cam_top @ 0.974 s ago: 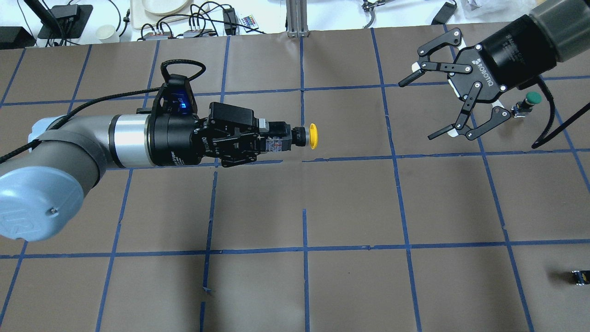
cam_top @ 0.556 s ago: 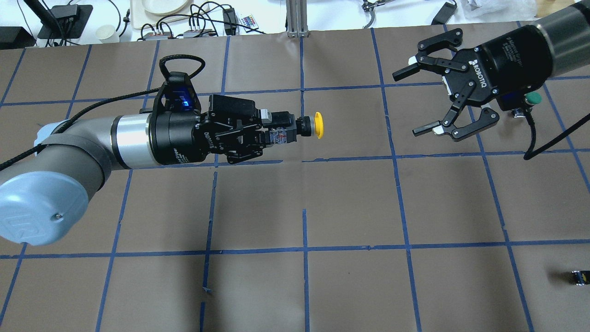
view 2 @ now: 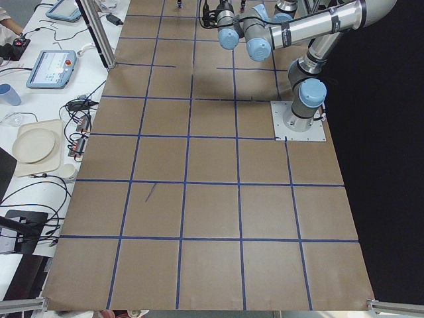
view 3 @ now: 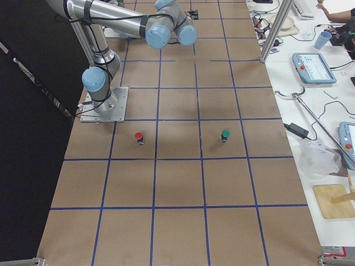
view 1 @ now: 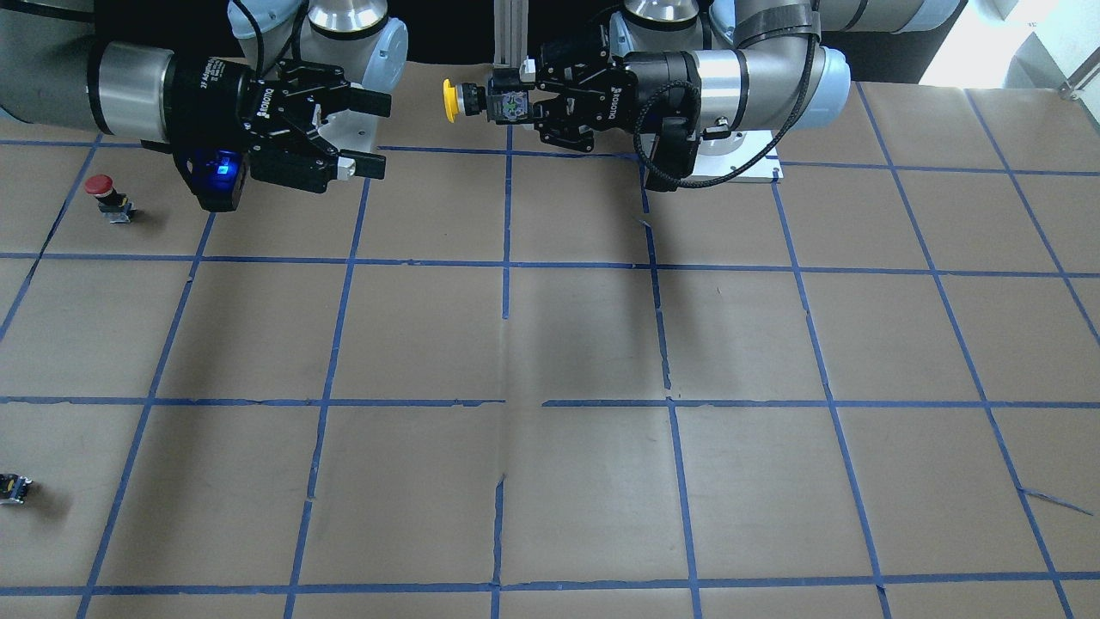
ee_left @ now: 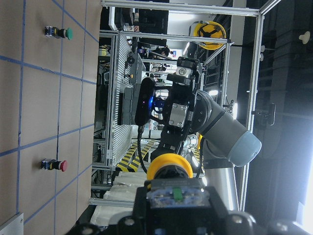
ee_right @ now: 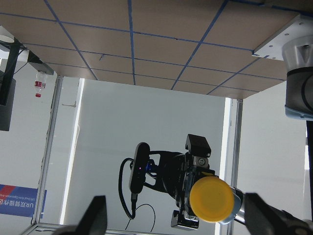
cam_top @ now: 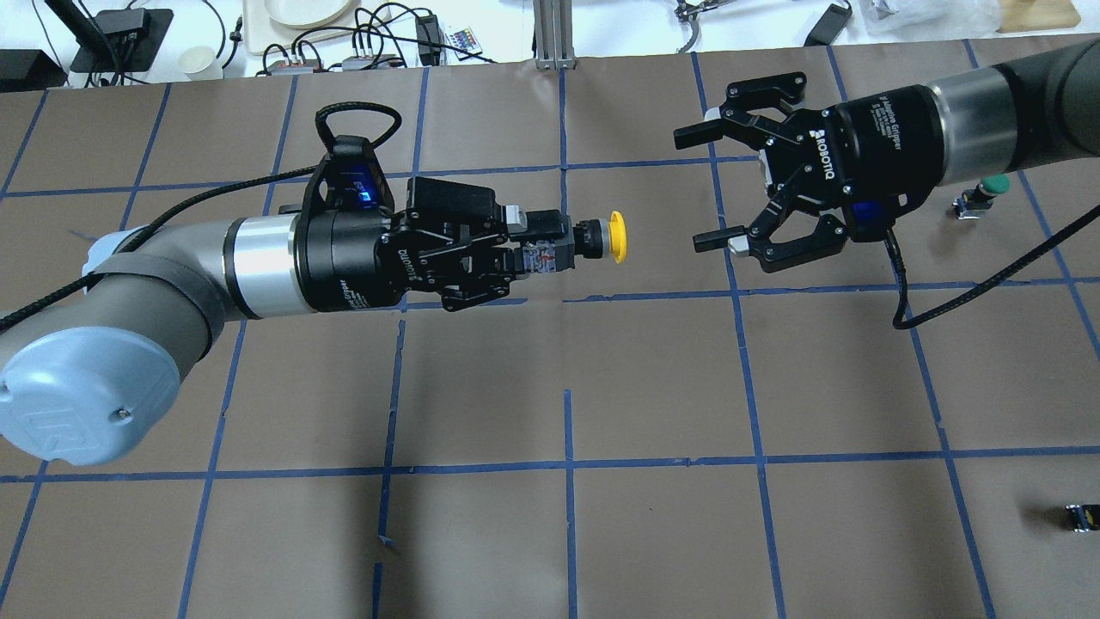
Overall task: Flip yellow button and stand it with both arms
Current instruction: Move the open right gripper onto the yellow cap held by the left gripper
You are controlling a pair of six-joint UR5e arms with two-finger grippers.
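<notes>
L gripper [cam_top: 537,249] sits over the table [cam_top: 653,378], L of centre, w/ the button [cam_top: 597,239] clamped at its tips, lying sideways, cap toward R. R gripper [cam_top: 700,187] faces it from the R, jaws spread, near but apart. On table, robot's R side: 2nd button [view 3: 138,137] nearer the base, 3rd button [view 3: 224,134] farther out.

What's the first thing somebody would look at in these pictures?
The bright yellow button, held in the air over the middle of the table by the left gripper, its cap pointing sideways. Right across from it hangs the right gripper, wide open, facing the cap with a gap between. Farther off on that side, a red button and a green button stand on the table.
</notes>
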